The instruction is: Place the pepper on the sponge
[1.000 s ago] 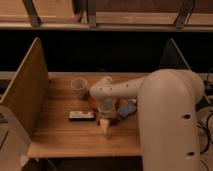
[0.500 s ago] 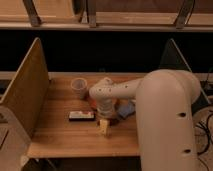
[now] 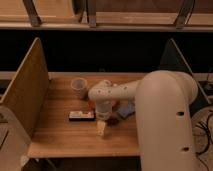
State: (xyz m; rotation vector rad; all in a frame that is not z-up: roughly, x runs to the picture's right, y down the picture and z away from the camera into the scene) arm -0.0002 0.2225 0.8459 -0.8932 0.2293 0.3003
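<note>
L to R: a tall wooden side panel (image 3: 25, 85) stands at the left edge of the light wooden worktop (image 3: 55, 140). Next comes a small white cup (image 3: 78, 86), upright toward the back, and nearer us a flat white-topped, dark-sided rectangular packet (image 3: 81, 115). Just right of the packet the big white robot arm (image 3: 165, 120) bends down, & its pincer (image 3: 102, 128) sits low over the front-middle of the worktop, looking pale cream from this angle. We can't tell whether it's open or closed, & nothing shows as held. Immediately right of the pincer lies the small dark reddish-brown pod-shaped pepper (image 3: 114, 120), on bare wood approx. at the near-left corner of the small blue-grey soft rectangular sponge (image 3: 125, 110). Whether they touch we can't say, but the pepper doesn't look to be on top. Handling, as we judge it: the pepper is v. light, rounded & prob. smooth-skinned, so it may roll or squirt out of a pinch. Real or plastic, soft or stiff, we can't tell. We'd take it across its narrow width at mid-length, coming in low since it lies flat. The sponge is soft & light, so it will give & could shift if pressed. The pepper wants a low release over the sponge's middle, else it may roll off. The arm housing hides the sponge's right part.
</note>
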